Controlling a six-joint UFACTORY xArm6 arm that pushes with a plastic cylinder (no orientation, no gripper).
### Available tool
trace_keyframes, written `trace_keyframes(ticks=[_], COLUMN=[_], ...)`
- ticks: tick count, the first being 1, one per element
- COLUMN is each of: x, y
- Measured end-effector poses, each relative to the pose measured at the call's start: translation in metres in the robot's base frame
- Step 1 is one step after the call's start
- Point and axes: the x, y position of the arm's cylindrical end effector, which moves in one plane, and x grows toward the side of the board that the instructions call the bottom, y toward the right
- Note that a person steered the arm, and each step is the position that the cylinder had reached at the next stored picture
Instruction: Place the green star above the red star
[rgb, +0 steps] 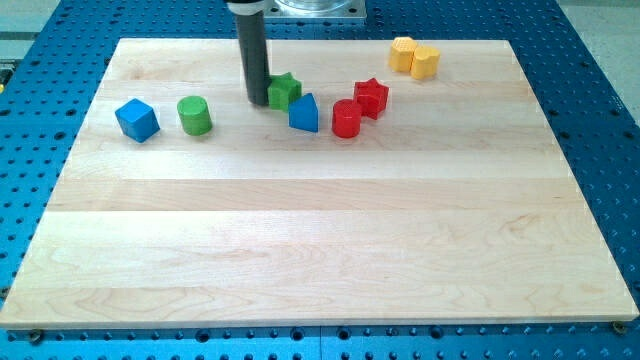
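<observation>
The green star (285, 90) lies near the view's top, a little left of centre. The red star (371, 96) lies to its right, with a blue triangular block (304, 113) and a red cylinder (346, 119) between and below them. My tip (257, 100) rests on the board right against the green star's left side. The dark rod rises straight up from it to the view's top.
A blue cube (137, 119) and a green cylinder (194, 115) sit at the view's left. Two yellow blocks (414, 57) sit at the top right. The wooden board (320, 250) lies on a blue perforated table.
</observation>
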Motion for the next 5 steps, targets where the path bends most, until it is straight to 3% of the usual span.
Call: trace_keyframes(ticks=[2, 4, 5], x=[0.02, -0.013, -0.025], y=[0.012, 0.07, 0.041])
